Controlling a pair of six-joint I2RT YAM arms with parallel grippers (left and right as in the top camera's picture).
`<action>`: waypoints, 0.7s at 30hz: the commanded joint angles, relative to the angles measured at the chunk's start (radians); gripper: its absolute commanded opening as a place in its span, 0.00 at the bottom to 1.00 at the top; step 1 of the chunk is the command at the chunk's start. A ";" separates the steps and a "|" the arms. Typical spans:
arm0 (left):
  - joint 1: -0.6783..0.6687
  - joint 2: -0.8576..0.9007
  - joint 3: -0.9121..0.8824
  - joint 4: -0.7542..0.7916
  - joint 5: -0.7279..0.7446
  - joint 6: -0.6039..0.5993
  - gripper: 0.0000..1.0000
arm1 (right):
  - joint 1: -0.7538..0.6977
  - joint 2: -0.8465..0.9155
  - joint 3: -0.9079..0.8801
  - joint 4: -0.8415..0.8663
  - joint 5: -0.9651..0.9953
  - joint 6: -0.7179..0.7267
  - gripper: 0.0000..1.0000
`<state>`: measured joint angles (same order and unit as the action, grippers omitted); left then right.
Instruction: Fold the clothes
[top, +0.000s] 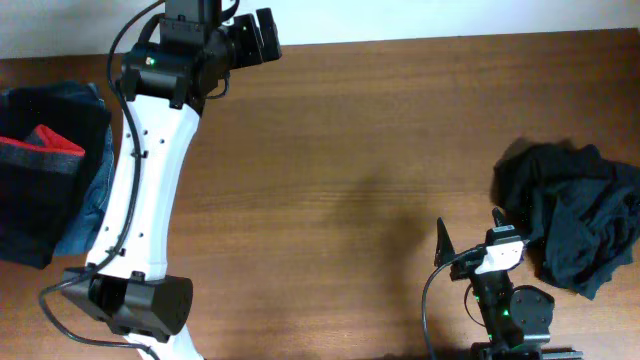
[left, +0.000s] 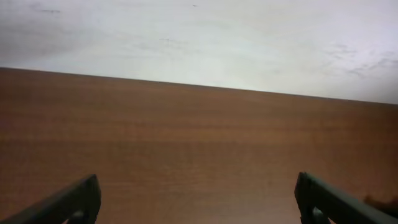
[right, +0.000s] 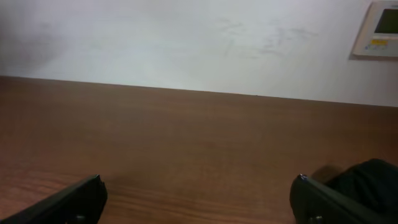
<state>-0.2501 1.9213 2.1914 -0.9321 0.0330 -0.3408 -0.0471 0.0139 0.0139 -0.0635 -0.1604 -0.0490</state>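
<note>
Mina: Left arm (top: 150, 190) sat nearest the overhead lens, its white link rising over the table (top: 350, 150). Where was its pincer?

Tov: Left pincer (top: 268, 38) was at the far table edge, spread wide, nothing in it. Folded stack (top: 40, 190) lay well apart from it, on the other side of the arm, at the table's end. It was black cloth with a grey band edged in red on top, and blue denim (top: 95, 190) showed at the side.

Mina: And the other one?

Tov: Right pincer (top: 470, 232) was low at the near edge, also wide and empty. Crumpled black garment (top: 575, 215) lay just beside its right finger. Couldn't tell if they touched.

Mina: Left wrist view?

Tov: Both fingers (left: 68, 202) sat in the bottom corners, far apart. So the left pincer (left: 198, 205) was fully spread with bare table (left: 199, 137) between and ahead of it. Pale wall (left: 199, 37) was beyond the far edge. No clothes showed ahead of it.

Mina: Right wrist view?

Tov: Same layout, with fingers (right: 68, 202) in the corners and the right pincer (right: 196, 202) wide and gripping nothing. Crumpled black garment (right: 370, 177) showed just outside the right finger, close against it, with only a corner in frame. Contact was unclear from this angle too. Table (right: 186, 130) ahead of the pincer was plain wood. Wall panel (right: 380, 28) with a small screen hung up and to the pincer's right.
</note>
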 joint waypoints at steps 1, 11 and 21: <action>0.001 -0.029 0.003 0.002 -0.003 -0.006 0.99 | -0.005 -0.009 -0.008 -0.001 -0.012 0.001 0.99; 0.001 -0.029 0.003 0.001 -0.003 -0.006 0.99 | -0.005 -0.008 -0.008 0.000 -0.012 0.001 0.99; 0.002 -0.029 0.003 -0.016 -0.004 -0.005 0.99 | -0.005 -0.008 -0.008 0.000 -0.012 0.001 0.99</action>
<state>-0.2501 1.9213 2.1914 -0.9321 0.0330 -0.3408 -0.0471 0.0139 0.0139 -0.0635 -0.1604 -0.0486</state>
